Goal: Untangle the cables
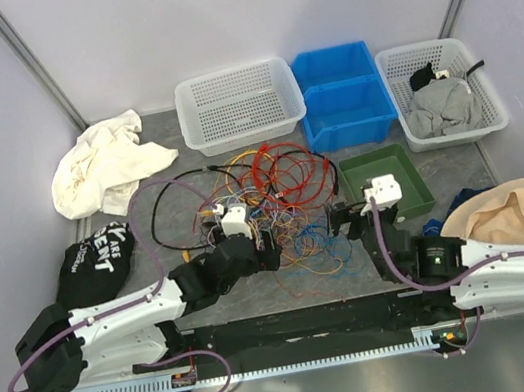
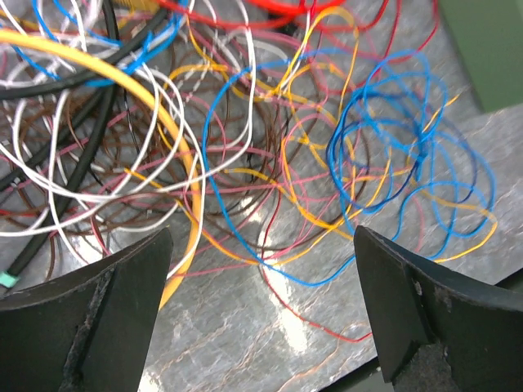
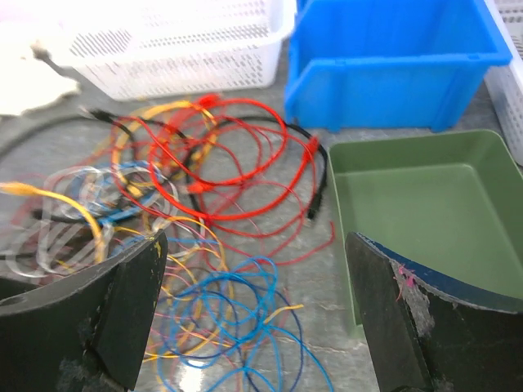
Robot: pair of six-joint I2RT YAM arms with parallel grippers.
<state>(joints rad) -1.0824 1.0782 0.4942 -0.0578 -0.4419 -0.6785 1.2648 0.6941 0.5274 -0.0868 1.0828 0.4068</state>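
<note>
Left gripper [image 2: 261, 237] & right gripper [image 3: 255, 238] spread wide, I hold nothing.
Thin red, blue, yellow cables [image 1: 274, 179] lie in messy pile under me on grey table [image 2: 245, 347].

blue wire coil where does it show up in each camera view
Top external: blue wire coil lies at centre, on the tangle's near right edge.
Left wrist: coil right of centre.
Right wrist: coil bottom centre.
Shared landmark: green tray, to the coil's right in every view.

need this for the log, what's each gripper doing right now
Left gripper: open, holding nothing, over the cables.
Right gripper: open, holding nothing.
</note>
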